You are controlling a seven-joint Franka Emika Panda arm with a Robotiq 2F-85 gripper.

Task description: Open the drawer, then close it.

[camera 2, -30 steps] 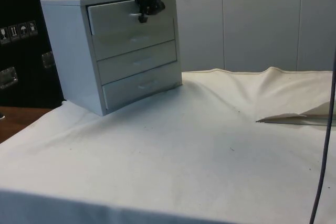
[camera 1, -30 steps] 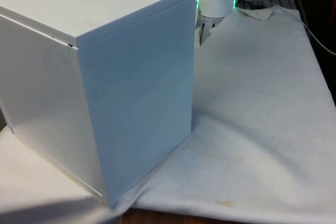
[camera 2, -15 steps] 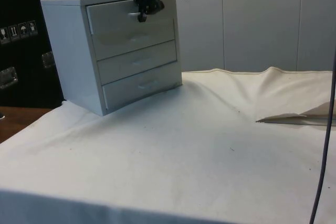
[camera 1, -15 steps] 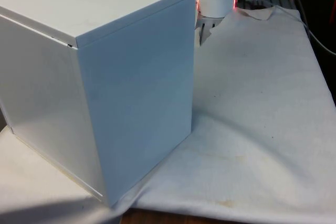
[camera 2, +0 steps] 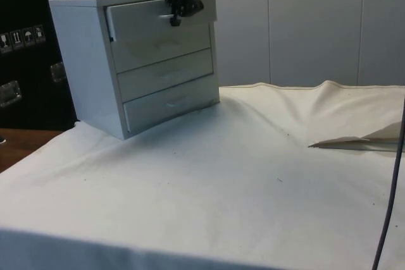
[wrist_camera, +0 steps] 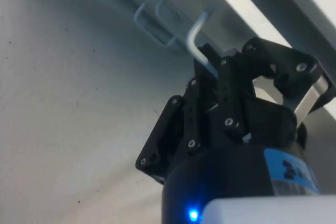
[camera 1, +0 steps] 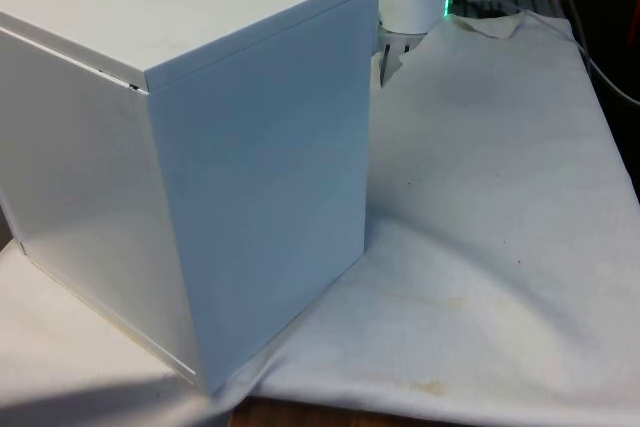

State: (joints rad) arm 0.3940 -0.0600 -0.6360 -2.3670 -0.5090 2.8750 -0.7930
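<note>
1. The top drawer (camera 2: 161,18) of the white chest (camera 2: 136,61) is seen slightly pulled out.
2. Its handle (wrist_camera: 197,43) is pinched between the jaws of the gripper (camera 2: 177,16), so the drawer can be drawn outward.

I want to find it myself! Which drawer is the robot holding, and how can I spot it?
Find the white chest of drawers on the cloth-covered table. It is the top drawer, right under the lid. It alone sticks out a little, with the black gripper clamped on its handle; the lower drawers sit flush.
</note>
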